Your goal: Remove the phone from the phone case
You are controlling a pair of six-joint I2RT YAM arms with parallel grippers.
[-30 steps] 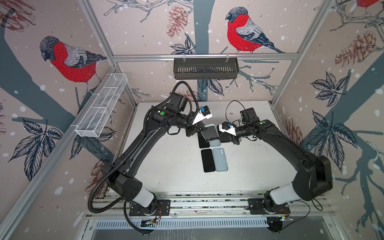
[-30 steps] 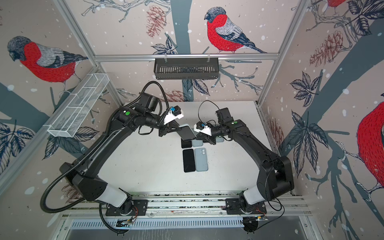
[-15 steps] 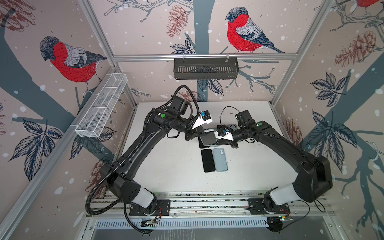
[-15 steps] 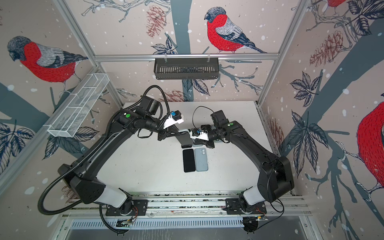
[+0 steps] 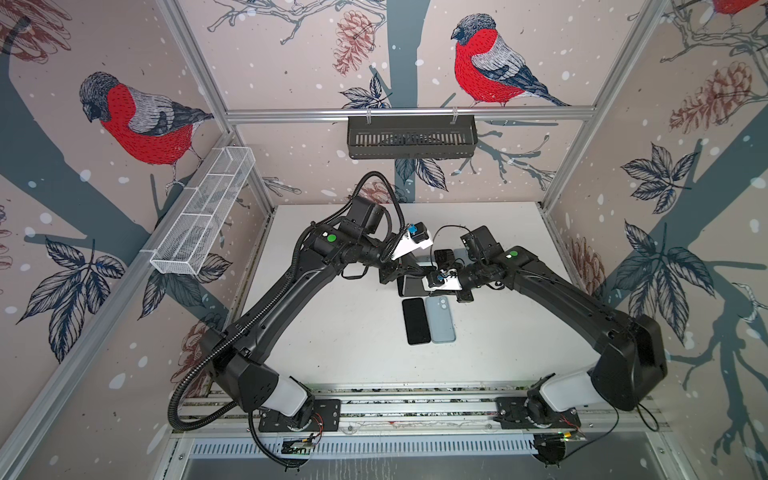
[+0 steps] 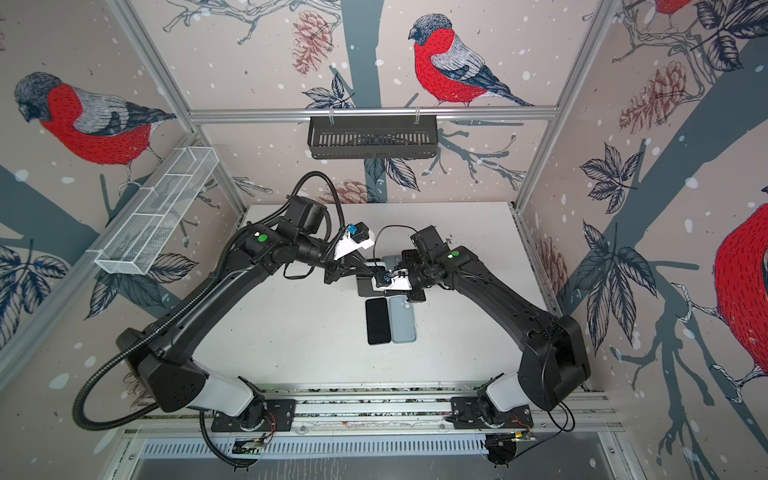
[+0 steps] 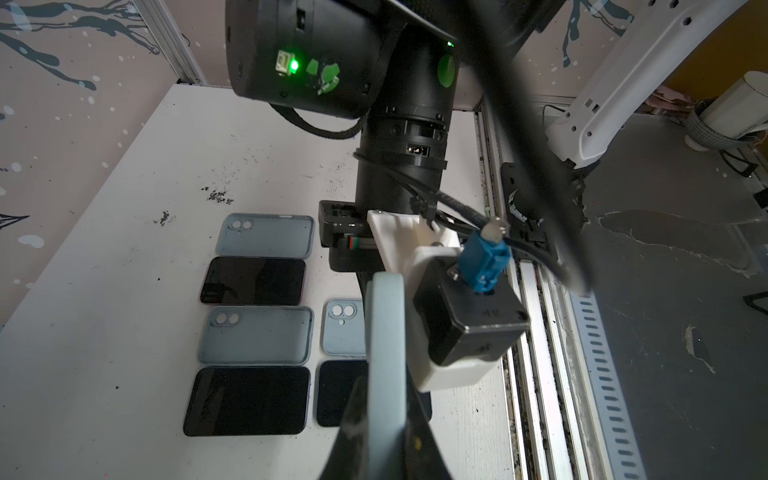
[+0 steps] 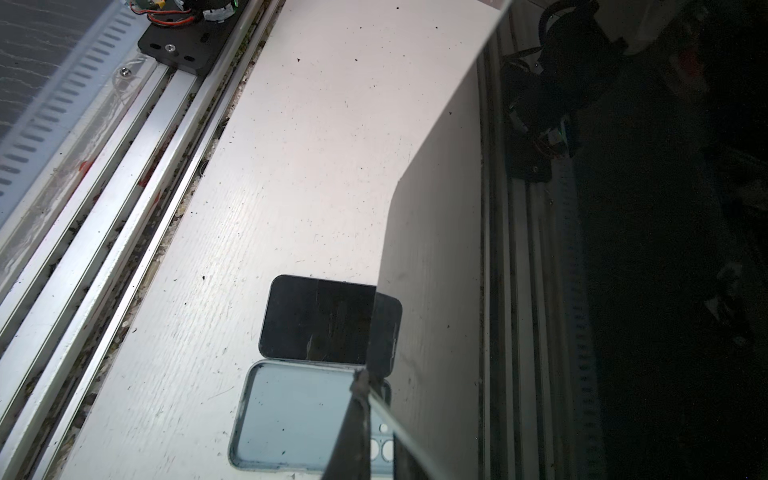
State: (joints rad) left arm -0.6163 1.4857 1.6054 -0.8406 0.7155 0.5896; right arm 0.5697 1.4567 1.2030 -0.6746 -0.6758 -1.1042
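Jaws of the left gripper (image 7: 385, 442) were pinched tight on a pale blue rubbery phone case (image 7: 384, 332). It held the case edge-on, lifted clear of the table, out between the two arms. The right gripper (image 8: 362, 386) had its jaws closed, its tip gripping the edge of the thing held. Beside that tip, a dark, mirror-like slab filled much of the right wrist view. This was the black glass-faced phone (image 8: 457, 249), and as far as I could make out it sat in the case, though the angle was too shallow to be sure. In both top views the two wrists stood nose to nose over the middle of the white tabletop (image 5: 332, 332).

Just in front of them, nearer the arm bases, a spare black phone (image 5: 415, 321) and an empty blue-grey case (image 5: 441, 319) lay flat, side by side and touching. Under the arms, the left wrist view showed another empty case (image 7: 266, 241) and another dark phone (image 7: 253, 281) lying flat alongside a second such pair. On the walls hung a white wire-mesh basket (image 5: 203, 216) to the left and a black slotted shelf (image 5: 411, 137) at the back, against wallpaper of red-breasted birds (image 5: 141, 120).
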